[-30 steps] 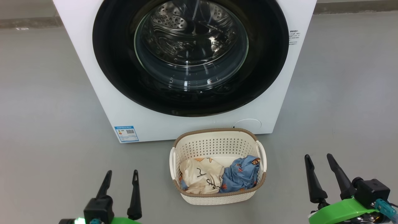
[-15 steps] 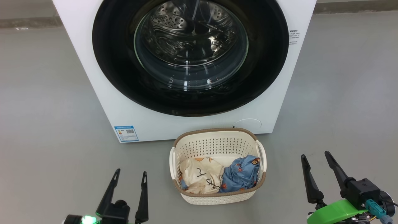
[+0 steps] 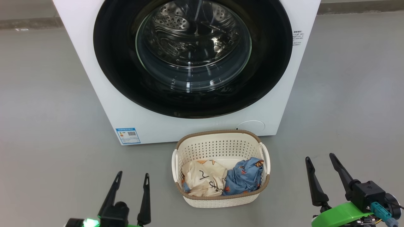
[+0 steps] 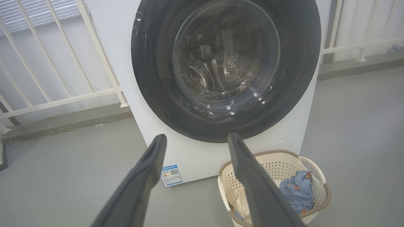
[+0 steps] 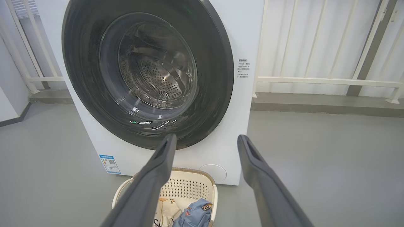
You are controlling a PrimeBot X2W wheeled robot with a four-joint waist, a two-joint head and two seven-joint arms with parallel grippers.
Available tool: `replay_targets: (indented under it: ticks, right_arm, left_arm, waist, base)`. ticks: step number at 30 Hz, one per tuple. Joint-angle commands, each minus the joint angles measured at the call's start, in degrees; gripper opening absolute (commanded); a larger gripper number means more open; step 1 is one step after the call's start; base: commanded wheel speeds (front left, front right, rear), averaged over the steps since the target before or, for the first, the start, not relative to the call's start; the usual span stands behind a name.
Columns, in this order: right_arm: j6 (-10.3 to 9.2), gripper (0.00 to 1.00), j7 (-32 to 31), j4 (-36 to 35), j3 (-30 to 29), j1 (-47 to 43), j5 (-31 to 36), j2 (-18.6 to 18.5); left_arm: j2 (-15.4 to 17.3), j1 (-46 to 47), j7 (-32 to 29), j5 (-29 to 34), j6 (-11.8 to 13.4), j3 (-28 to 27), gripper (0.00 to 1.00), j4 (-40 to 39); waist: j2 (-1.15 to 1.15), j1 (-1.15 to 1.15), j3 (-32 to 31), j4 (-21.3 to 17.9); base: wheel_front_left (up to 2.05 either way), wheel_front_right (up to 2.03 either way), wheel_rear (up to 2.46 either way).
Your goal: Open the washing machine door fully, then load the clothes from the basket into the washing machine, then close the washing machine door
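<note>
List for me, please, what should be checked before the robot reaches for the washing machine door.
1. Left claw open and empty: ok.
2. Right claw open and empty: ok.
3. Washing machine door open: not ok, it is shut.
4. Place to grip the door: cannot tell, no handle stands out.
5. Clothes all inside the basket: ok.
6. Basket clear of the door's swing: cannot tell; it stands close before the washing machine.

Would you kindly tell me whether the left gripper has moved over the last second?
Yes. In the head view the left gripper has shifted to the right, closer to the basket, which has stayed where it was. Its fingers remain spread.
</note>
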State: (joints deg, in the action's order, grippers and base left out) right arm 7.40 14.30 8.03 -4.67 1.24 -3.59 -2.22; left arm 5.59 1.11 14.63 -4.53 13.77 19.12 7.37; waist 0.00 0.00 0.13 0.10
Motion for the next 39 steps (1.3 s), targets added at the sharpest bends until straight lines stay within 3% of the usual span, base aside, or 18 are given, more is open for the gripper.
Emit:
replay_targets:
  ticks: [1,22,39]
  right_arm:
    - [0.09,1.0,0.7,-1.34,1.34,2.08,0.22,-0.65]
    - [0.09,1.0,0.7,-0.33,1.38,2.27,-0.34,-0.65]
    - [0.09,1.0,0.7,0.0,1.21,2.21,-0.52,-0.65]
  left_arm:
    - [-0.13,1.18,0.37,-1.08,-0.51,-2.76,1.0,-0.77]
    - [-2.59,0.49,0.37,-7.91,-5.64,-8.34,1.0,2.66]
    - [-2.7,0.98,0.37,-10.05,-5.7,-8.15,1.0,3.59]
  waist:
    - [0.0,0.0,0.01,0.01]
    - [0.0,0.0,-0.14,0.2]
    - [0.0,0.0,-0.37,0.34]
  base:
    - [0.0,0.0,0.0]
    - [0.0,0.0,0.0]
    - [0.0,0.0,0.0]
